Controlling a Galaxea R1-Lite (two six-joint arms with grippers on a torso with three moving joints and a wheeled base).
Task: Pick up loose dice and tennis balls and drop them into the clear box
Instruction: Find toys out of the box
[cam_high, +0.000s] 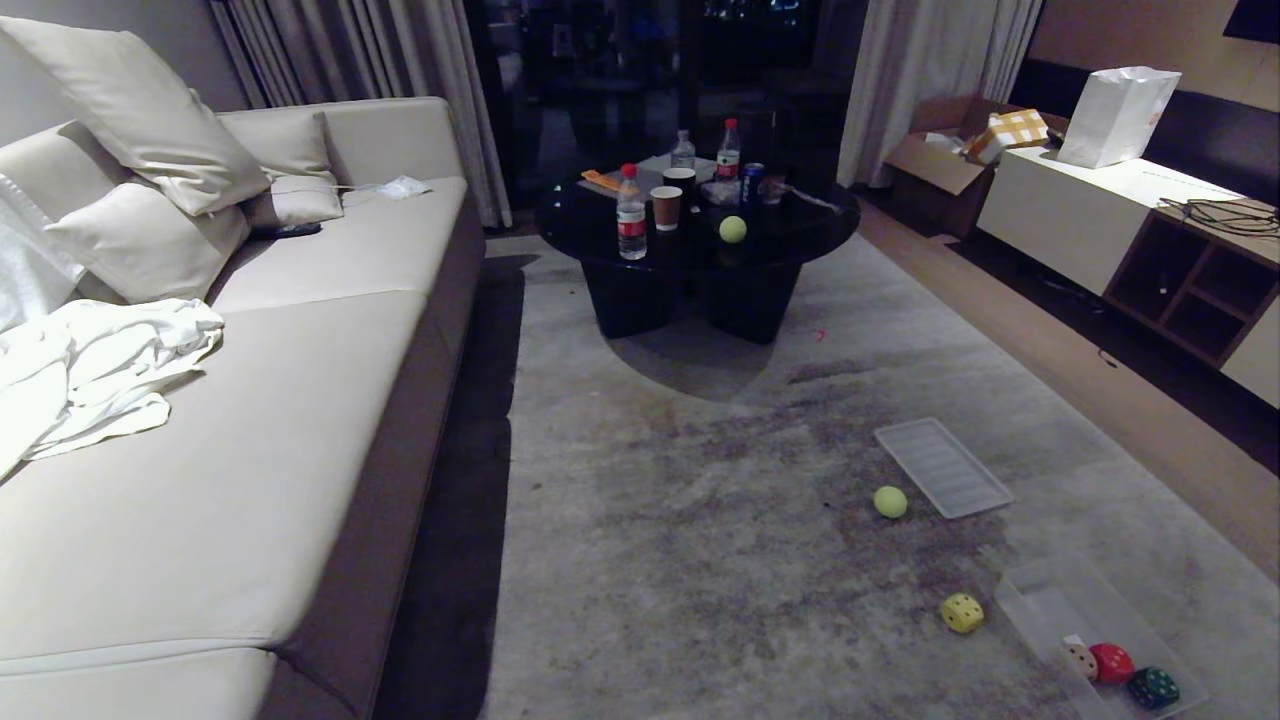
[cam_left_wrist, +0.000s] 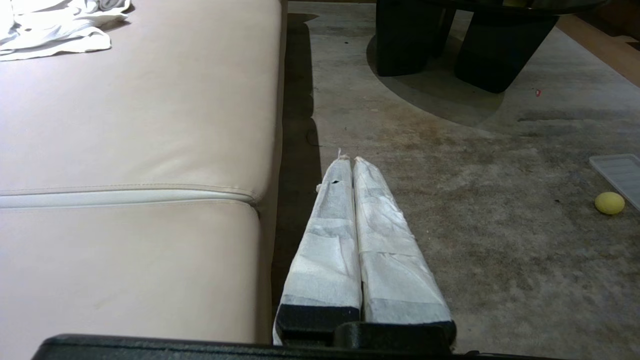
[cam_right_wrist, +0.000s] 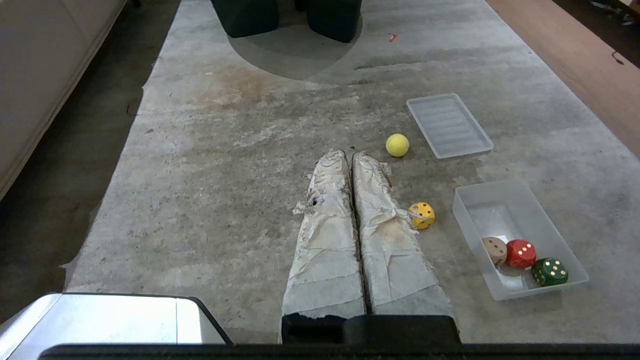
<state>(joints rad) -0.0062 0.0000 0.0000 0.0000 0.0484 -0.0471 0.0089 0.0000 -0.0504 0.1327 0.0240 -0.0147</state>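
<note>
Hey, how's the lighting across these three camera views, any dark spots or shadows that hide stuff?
Head view: dim, the black coffee table merges into the dark window, though the tennis ball on it stands out. Left wrist view: a deep shadow strip runs along the sofa base. Right wrist view: brighter and even; the yellow die and clear box read clearly.

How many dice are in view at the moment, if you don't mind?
4: a yellow die loose on the rug, and peach, red and dark green dice inside the clear box.
</note>
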